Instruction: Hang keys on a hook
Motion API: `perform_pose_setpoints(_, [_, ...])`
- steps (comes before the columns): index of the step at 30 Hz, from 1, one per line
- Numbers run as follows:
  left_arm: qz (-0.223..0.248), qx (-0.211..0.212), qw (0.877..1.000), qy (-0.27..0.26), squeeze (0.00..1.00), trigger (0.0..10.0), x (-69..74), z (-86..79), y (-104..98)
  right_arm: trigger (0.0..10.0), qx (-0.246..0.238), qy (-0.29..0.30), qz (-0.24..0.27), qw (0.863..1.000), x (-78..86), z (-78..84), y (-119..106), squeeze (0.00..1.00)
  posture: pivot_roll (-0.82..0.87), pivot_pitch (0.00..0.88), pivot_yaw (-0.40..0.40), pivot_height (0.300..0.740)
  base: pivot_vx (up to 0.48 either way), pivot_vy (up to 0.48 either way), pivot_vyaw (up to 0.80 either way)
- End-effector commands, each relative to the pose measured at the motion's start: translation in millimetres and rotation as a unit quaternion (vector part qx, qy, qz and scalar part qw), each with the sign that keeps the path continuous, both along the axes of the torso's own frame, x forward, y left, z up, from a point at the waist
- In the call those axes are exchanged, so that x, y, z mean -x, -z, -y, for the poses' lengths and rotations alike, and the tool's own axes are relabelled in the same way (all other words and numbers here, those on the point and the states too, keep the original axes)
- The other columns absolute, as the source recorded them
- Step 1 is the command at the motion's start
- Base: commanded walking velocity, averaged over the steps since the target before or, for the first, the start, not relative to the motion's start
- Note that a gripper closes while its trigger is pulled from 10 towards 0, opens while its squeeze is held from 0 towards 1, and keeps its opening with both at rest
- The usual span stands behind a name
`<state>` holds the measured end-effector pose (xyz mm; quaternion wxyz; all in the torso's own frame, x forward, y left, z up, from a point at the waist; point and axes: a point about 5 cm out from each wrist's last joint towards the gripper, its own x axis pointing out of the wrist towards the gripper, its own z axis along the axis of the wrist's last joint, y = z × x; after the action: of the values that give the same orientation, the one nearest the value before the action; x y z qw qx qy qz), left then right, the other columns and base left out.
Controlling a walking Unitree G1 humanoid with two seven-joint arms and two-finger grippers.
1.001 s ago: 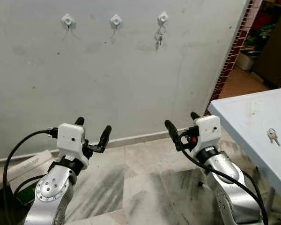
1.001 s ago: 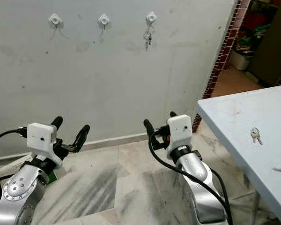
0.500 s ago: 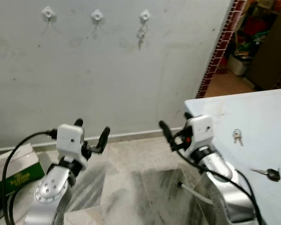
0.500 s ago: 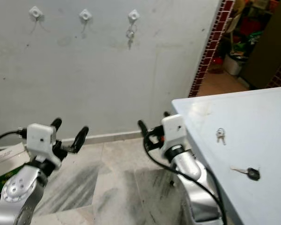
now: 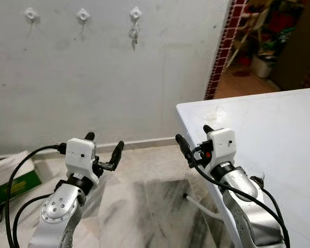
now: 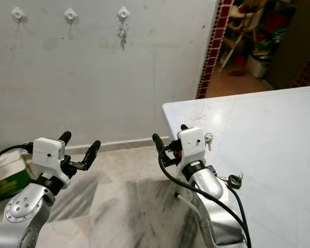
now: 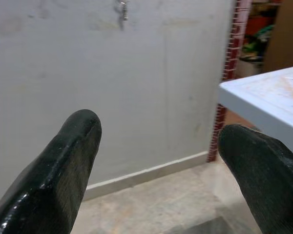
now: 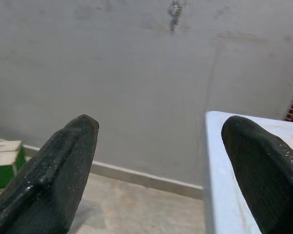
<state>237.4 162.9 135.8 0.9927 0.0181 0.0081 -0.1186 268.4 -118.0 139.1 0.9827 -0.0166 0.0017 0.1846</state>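
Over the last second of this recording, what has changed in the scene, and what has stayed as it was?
The camera has swung to the robot's right: the wall hooks slid left and the white table came closer. Nothing was grasped or released. The left hand and right hand stay open and raised; one key bunch still hangs, and keys still lie on the table.

Soft, even daylight is filling the scene. The wall is looking flat and grey, the arms are casting faint shadows on the floor, and close fingers are appearing blurred.

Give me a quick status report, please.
Both grippers open, empty: left, right. Keys on white table beside right gripper. Two wall hooks free.
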Motion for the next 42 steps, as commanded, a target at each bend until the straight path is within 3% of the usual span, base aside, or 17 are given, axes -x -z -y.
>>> perform_pose_setpoints(1, [-0.001, -0.002, 1.000, -0.005, 0.00, 10.0, -0.8, -1.3, 0, 10.0, -0.006, -0.001, 0.014, 1.000, -1.7, -0.8, -7, 0.00, 0.08, 0.000, -0.011, 0.740, 0.000, 0.000, 0.00])
perform_pose_setpoints(7, [0.002, 0.005, 1.000, -0.005, 0.00, 10.0, -3.8, -0.7, -2, 10.0, -0.006, 0.002, 0.006, 1.000, -3.1, -0.7, -6, 0.00, 0.08, 0.000, -0.011, 0.740, 0.000, 0.000, -0.17])
perform_pose_setpoints(26, [-0.004, 0.007, 1.000, 0.004, 0.00, 10.0, -16.1, 2.1, 0, 10.0, -0.001, 0.015, 0.031, 0.999, -23.2, -1.7, -24, 0.00, 0.07, 0.000, -0.017, 0.740, 0.000, 0.000, -0.80])
perform_pose_setpoints(42, [-0.023, 0.031, 0.999, -0.024, 0.00, 10.0, -15.1, -0.7, 5, 10.0, 0.004, 0.011, 0.026, 1.000, -22.5, -0.7, -22, 0.00, 0.07, 0.000, -0.030, 0.740, 0.000, 0.000, -0.68])
